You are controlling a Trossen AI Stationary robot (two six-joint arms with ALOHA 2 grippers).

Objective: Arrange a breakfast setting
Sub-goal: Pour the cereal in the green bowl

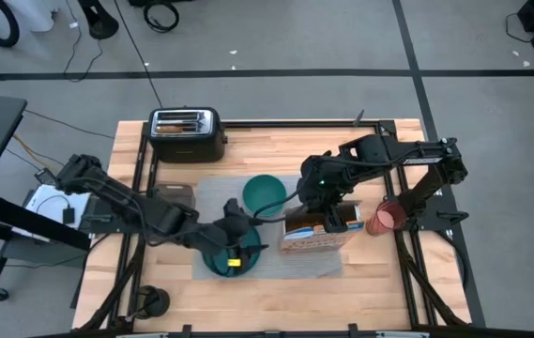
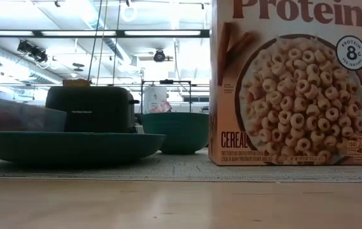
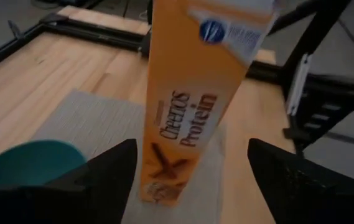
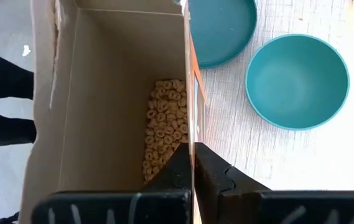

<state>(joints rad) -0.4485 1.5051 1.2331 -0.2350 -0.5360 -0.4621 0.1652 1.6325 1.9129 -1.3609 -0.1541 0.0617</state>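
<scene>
The right claw [image 4: 193,180] is pinching the top edge of the cereal box [image 1: 315,235], its two fingers together on one wall of the open top, so the box is standing upright on the placemat [image 1: 323,266] with its cereal lying loose at the bottom. I would guess it is gripping the rim that way so the box can be lifted and tipped toward the bowl [image 1: 265,192], which is sitting empty on the placemat just beside the box, toward the toaster [image 1: 187,133].

The left claw [image 3: 189,168] is hanging over the plate [image 1: 212,260], which is lying on the placemat on the box's other near side. Its fingers are spread apart with nothing between them and are pointing at the box's narrow face, perhaps to steady it, though it is not touching it.

The pink cup [image 1: 387,219] is standing off the placemat on the bare table [image 1: 379,291], near the box on the side away from the plate, under the right arm. From table height the plate's rim and the bowl behind it are both showing empty.

I am not seeing a spoon or fruit anywhere, so by my reckoning the setting is only partly laid out: plate and bowl are on the mat, the cup is not yet brought in.
</scene>
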